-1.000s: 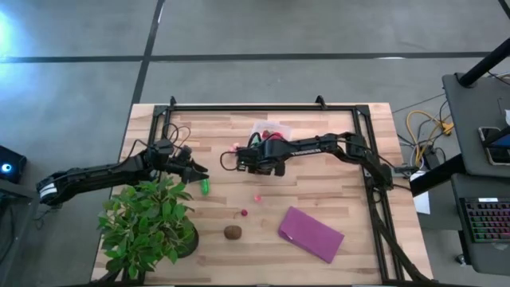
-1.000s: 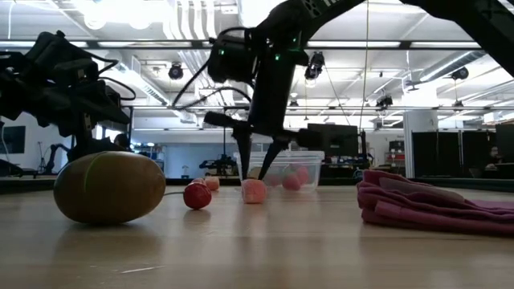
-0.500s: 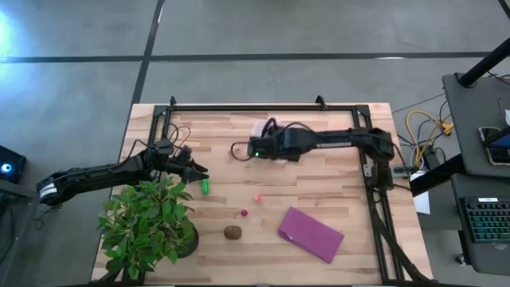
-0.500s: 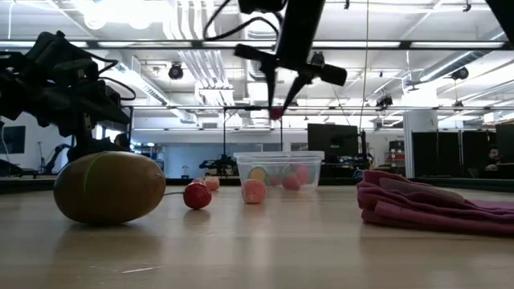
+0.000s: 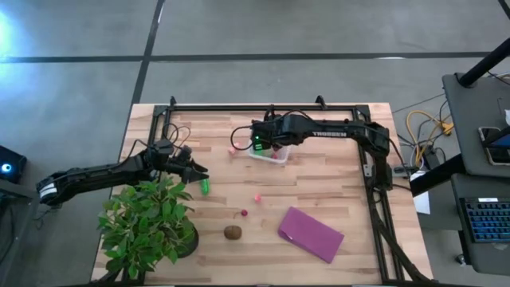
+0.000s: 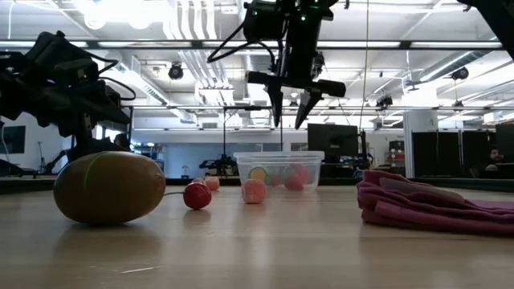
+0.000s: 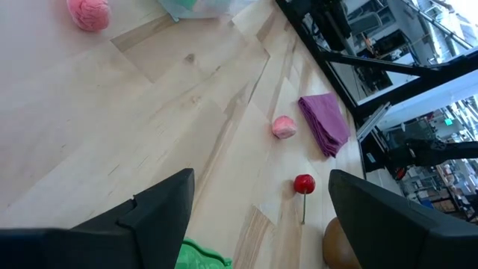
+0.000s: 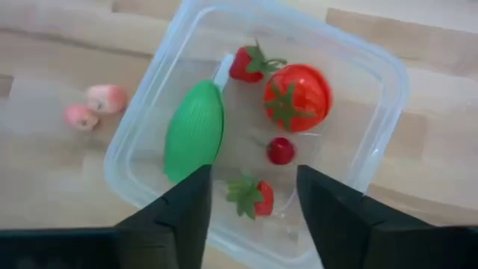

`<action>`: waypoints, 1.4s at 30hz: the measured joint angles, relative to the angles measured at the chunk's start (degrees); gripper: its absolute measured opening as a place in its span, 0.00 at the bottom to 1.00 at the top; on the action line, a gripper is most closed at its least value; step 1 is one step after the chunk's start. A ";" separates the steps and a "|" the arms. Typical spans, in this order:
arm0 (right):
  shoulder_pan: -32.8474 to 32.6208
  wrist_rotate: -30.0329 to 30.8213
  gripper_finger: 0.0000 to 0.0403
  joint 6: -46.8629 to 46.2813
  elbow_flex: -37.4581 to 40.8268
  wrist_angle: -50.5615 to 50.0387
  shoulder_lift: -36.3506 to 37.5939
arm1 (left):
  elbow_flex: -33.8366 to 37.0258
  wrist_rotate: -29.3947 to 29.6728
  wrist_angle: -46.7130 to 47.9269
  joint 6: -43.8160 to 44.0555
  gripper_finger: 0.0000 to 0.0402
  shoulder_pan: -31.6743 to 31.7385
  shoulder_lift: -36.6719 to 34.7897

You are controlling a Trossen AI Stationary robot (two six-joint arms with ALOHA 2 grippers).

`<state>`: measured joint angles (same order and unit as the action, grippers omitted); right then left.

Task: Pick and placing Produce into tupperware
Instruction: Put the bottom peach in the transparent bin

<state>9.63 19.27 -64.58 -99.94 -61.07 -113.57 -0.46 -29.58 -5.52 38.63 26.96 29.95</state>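
My right gripper (image 5: 260, 147) hangs open above the clear square tub (image 5: 269, 152), its fingers well above the rim in the low view (image 6: 287, 108). The tub (image 8: 388, 75) holds a green ribbed piece (image 8: 194, 131), a tomato (image 8: 297, 96), two strawberries and a small red ball (image 8: 281, 150). Two pink pieces (image 8: 107, 97) lie on the table beside it. Nearer lie a pink piece (image 5: 257, 197), a cherry (image 5: 244, 213) and a brown piece (image 5: 233, 232). My left gripper (image 5: 198, 171) waits open at the left, just beyond a green piece (image 5: 205, 188).
A leafy potted plant (image 5: 147, 223) stands at the near left corner, close under my left arm. A purple cloth (image 5: 311, 233) lies near the right near edge. A black frame (image 5: 263, 108) runs along the far edge and both sides. Bare wood lies in the middle.
My right gripper rose from the table near the pink piece, carrying a small red piece, and moved toward the far edge over the tub. It opened there; the red piece has left its fingers, and a small red ball lies in the tub.
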 joint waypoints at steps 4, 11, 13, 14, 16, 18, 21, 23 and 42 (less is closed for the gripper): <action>-3.22 -4.00 0.56 9.66 0.00 2.56 0.41 | 0.01 0.00 -0.02 0.00 0.73 0.02 0.00; -14.73 -5.44 0.57 34.69 1.34 3.08 0.69 | -0.01 0.02 0.00 0.00 0.73 0.02 0.02; -17.19 -2.01 0.57 33.26 2.23 -0.49 0.23 | -0.01 0.00 0.00 0.00 0.73 0.02 0.00; -18.06 -1.47 0.56 30.32 2.97 -1.69 0.07 | -0.01 0.01 0.00 0.00 0.73 0.02 0.00; -19.70 -1.31 0.56 24.42 4.05 -0.60 -0.16 | 0.00 0.01 0.00 0.00 0.73 0.02 0.02; -21.72 -1.03 0.55 26.54 5.05 2.50 -0.16 | 0.00 0.00 0.00 0.00 0.73 0.01 0.00; -24.52 -5.19 0.54 38.25 6.54 12.17 -0.16 | 0.00 0.00 0.00 0.00 0.73 0.00 0.01; -25.43 -10.59 0.52 46.05 7.73 16.67 -0.17 | 0.00 0.01 -0.01 0.00 0.73 0.02 0.02; -22.04 -12.23 0.47 60.38 8.17 20.24 -6.10 | 0.01 0.00 0.00 0.00 0.73 0.01 0.02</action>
<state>-12.41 7.03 -4.20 -91.77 -40.83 -119.67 -0.45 -29.58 -5.52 38.63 26.97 29.98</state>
